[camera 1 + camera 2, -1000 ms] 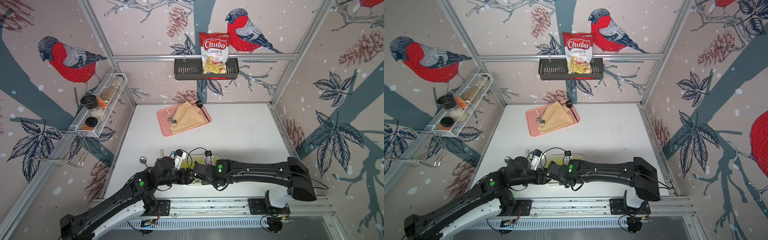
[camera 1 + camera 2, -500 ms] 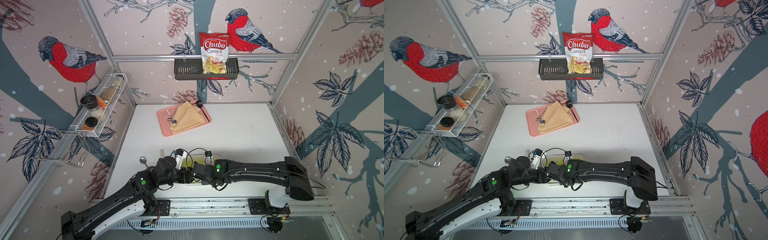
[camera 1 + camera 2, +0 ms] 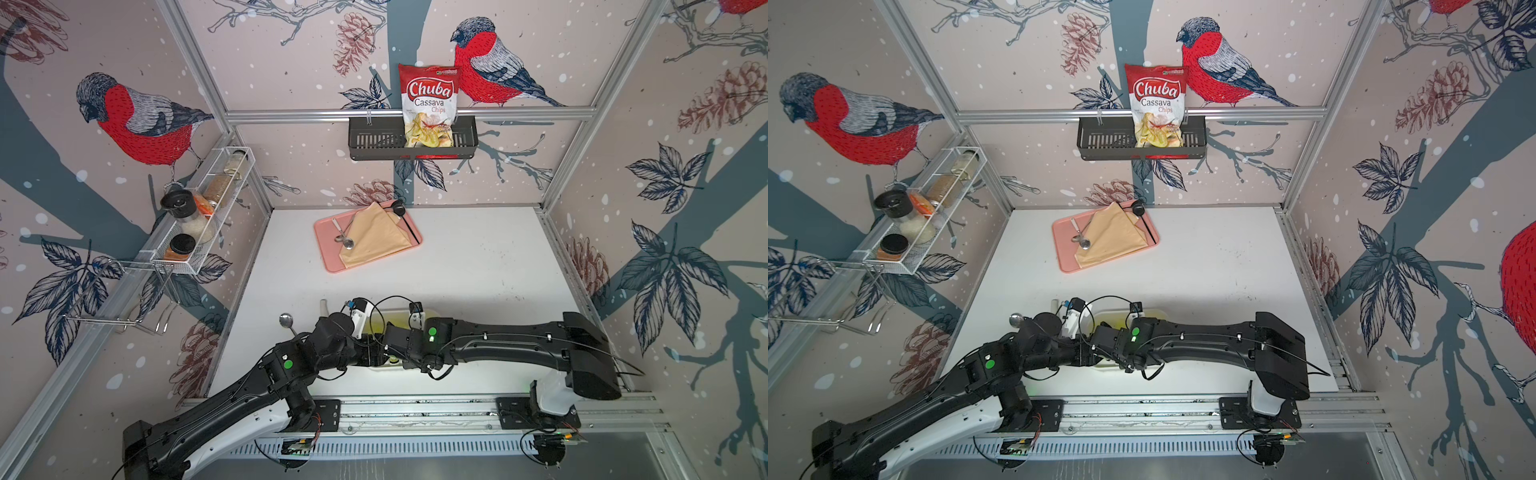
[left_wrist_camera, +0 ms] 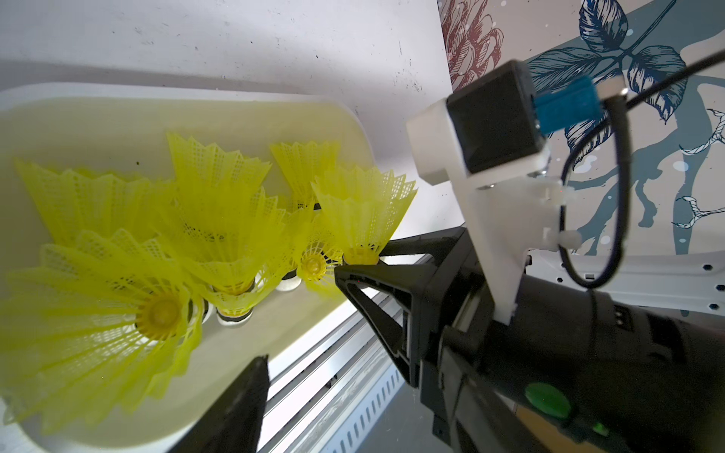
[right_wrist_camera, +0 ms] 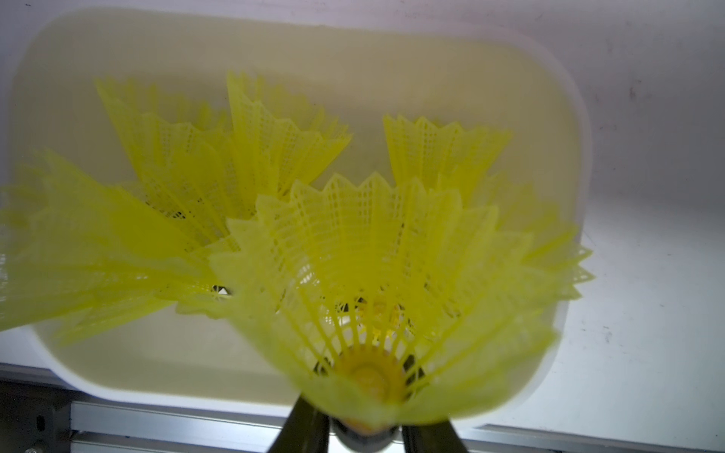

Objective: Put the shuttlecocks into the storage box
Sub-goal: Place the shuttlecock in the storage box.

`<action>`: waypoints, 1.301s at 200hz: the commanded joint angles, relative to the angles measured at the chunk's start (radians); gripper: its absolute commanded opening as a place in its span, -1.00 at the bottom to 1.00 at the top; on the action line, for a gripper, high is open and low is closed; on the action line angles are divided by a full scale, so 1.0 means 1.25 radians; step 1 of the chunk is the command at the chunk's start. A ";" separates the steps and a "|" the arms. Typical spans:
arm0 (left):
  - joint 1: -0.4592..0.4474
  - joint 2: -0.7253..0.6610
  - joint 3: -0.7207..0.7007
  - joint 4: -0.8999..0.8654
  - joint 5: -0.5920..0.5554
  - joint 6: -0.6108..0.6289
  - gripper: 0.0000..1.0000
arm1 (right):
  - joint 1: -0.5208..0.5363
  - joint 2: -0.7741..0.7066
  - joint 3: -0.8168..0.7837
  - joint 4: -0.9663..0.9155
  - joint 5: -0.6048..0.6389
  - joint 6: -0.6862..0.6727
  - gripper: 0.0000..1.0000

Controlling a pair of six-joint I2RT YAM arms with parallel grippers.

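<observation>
The white storage box (image 5: 584, 157) stands near the table's front edge, mostly hidden under both arms in both top views (image 3: 380, 366) (image 3: 1154, 311). Several neon yellow shuttlecocks (image 4: 219, 219) (image 5: 235, 157) lie inside it with their skirts overlapping. My right gripper (image 5: 363, 427) is shut on the cork end of one more shuttlecock (image 5: 372, 274), held skirt-forward over the box's near side. The left wrist view shows that gripper (image 4: 363, 261) and its shuttlecock (image 4: 365, 208) too. My left gripper (image 3: 368, 353) hovers beside it. Both of its fingers (image 4: 239, 404) show, set wide apart and holding nothing.
A pink tray (image 3: 328, 253) with a tan cloth (image 3: 374, 241) and spoons lies at the back. A loose spoon (image 3: 286, 320) rests left of the box. A black basket (image 3: 374, 139) with a chips bag hangs on the back wall. A wire rack (image 3: 199, 216) of jars hangs on the left wall.
Both arms stay over the box; the right arm has shifted very slightly to the left. Nothing else has visibly moved.
</observation>
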 commanded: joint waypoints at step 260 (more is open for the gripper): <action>0.153 0.120 0.144 0.043 0.002 -0.036 0.97 | -0.180 -0.134 0.069 -0.075 -0.043 -0.138 0.46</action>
